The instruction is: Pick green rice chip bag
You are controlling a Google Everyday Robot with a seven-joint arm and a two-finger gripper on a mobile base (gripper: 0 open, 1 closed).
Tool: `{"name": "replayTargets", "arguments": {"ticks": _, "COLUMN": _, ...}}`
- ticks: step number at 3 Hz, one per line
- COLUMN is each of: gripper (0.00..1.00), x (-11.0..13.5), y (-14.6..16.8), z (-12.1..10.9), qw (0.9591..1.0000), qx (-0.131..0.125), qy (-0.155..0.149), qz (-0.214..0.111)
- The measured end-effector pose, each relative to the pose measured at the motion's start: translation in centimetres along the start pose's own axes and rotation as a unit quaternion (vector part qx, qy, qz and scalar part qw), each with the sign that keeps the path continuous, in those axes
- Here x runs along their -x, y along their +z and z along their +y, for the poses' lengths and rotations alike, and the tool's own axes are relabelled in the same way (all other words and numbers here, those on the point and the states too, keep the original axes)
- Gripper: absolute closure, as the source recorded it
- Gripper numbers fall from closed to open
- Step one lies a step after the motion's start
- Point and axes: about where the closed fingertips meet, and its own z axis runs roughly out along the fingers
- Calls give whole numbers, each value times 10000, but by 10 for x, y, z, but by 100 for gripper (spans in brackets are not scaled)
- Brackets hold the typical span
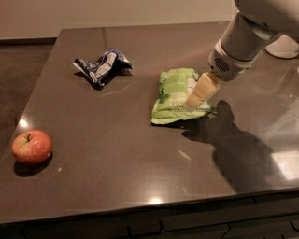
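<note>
Dark brown glossy tabletop (pixel 117 163) filling view, catching light spots near front edge. Pale wall (pixel 117 11) running behind, dark floor (pixel 18 79) showing at left.

Light-green glossy rice chip bag (pixel 173 93) with white label panel lying flat, right of tabletop's centre.

Beige end effector (pixel 194 101) on grey-white arm (pixel 243 42) angling down from upper right, overlapping bag's right part at white panel. No contact; end effector still above bag.

Crumpled dark-blue-and-white bag (pixel 103 65) lying back left. Red apple (pixel 32 147) sitting near front-left corner. Both well apart from end effector.
</note>
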Motion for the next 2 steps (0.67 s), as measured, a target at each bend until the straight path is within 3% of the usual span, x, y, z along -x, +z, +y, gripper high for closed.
{"name": "replayTargets", "arguments": {"ticks": 2, "gripper": 0, "x": 14, "y": 34, "z": -18, "qw": 9986, "qx": 80, "qy": 511, "qz": 79}}
